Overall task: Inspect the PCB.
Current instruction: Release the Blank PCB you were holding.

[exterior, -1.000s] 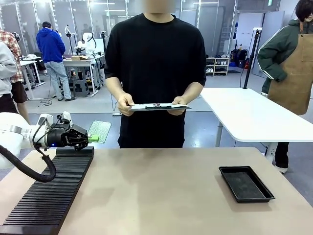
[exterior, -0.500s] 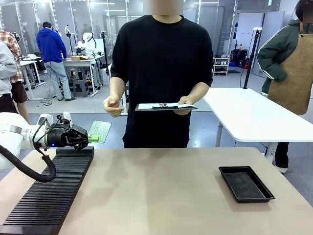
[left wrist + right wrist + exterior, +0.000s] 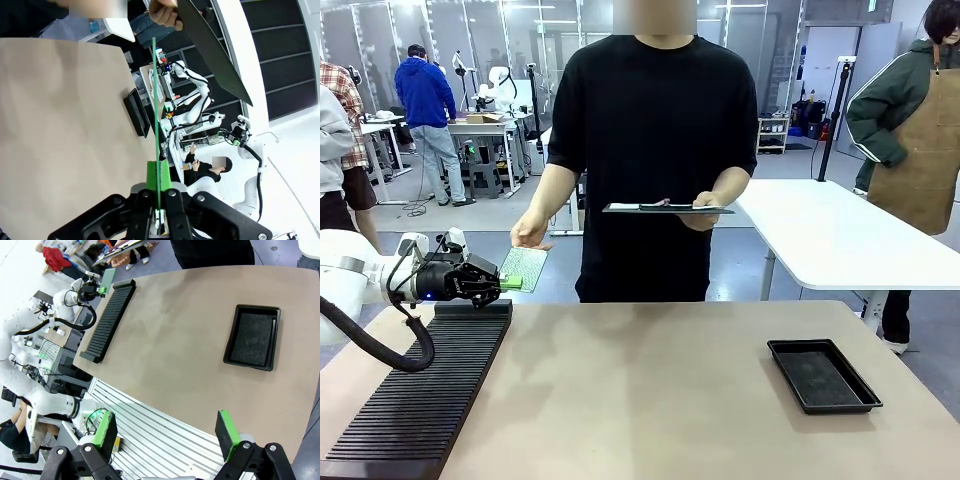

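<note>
In the front view the left gripper point(image 3: 508, 283) is clamped tight on the near edge of the PCB point(image 3: 527, 265), holding it in the air past the far left corner of the tabletop point(image 3: 650, 390), above the far end of the black slotted rack point(image 3: 420, 395). The board tilts up and away toward the person, whose hand point(image 3: 530, 235) is at its far edge; whether it touches, I cannot tell. The person's other hand point(image 3: 712, 205) holds a clipboard point(image 3: 665, 208) level. A black tray point(image 3: 823, 375) lies near the right edge of the tabletop.

In the left wrist view the green pads point(image 3: 151, 175) are pressed on both faces of the PCB point(image 3: 155, 100), seen edge-on as a thin green line running upward. The clipboard's dark underside slants beside it.

In the right wrist view the right gripper point(image 3: 166, 437) stands wide open with nothing between its pads, high over the near edge of the tabletop point(image 3: 175, 340). Beyond it are the tray point(image 3: 252, 337) and the rack point(image 3: 107, 320); at the far corner the left gripper point(image 3: 95, 289) grips the PCB point(image 3: 107, 277).
</note>
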`<control>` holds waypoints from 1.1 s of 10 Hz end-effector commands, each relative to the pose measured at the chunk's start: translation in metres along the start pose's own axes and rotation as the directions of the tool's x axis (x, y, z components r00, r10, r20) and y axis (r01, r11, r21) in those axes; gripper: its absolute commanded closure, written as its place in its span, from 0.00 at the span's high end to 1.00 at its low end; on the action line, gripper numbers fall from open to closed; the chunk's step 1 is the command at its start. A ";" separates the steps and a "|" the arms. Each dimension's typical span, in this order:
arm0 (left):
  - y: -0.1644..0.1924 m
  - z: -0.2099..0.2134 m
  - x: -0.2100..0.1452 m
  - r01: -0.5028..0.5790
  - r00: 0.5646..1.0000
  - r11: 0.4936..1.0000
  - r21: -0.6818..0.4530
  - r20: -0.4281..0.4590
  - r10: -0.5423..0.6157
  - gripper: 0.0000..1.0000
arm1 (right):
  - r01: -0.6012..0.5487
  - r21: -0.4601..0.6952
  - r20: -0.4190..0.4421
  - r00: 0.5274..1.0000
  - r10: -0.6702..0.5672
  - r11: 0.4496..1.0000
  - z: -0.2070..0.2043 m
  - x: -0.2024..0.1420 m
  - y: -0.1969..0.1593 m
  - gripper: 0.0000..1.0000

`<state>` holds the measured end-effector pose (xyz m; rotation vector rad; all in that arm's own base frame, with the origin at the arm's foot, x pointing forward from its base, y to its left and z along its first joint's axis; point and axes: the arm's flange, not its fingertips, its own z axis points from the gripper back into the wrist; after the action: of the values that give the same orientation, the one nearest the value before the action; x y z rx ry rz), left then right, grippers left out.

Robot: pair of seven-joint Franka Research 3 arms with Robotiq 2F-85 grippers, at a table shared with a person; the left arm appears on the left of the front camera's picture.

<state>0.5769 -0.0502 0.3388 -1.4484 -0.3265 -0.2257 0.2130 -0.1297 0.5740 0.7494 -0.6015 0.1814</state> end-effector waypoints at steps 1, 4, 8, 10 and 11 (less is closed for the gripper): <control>-0.002 -0.002 0.000 0.003 1.000 1.000 -0.003 0.023 -0.003 0.00 | -0.011 0.009 0.007 1.000 0.011 1.000 0.001 -0.001 0.001 1.00; -0.002 -0.002 0.000 0.003 1.000 1.000 -0.003 0.023 -0.003 0.00 | -0.011 0.009 0.007 1.000 0.011 1.000 0.001 -0.001 0.001 1.00; -0.002 -0.002 0.000 0.003 1.000 1.000 -0.003 0.023 -0.003 0.00 | -0.011 0.009 0.007 1.000 0.011 1.000 0.001 -0.001 0.001 1.00; -0.002 -0.002 0.000 0.003 1.000 1.000 -0.003 0.023 -0.003 0.00 | -0.011 0.009 0.007 1.000 0.011 1.000 0.001 -0.001 0.001 1.00; -0.002 -0.002 0.000 0.003 1.000 1.000 -0.003 0.023 -0.003 0.00 | -0.011 0.009 0.007 1.000 0.011 1.000 0.001 -0.001 0.001 1.00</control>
<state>0.5766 -0.0508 0.3385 -1.4490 -0.3255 -0.2259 0.2131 -0.1297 0.5740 0.7496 -0.6015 0.1814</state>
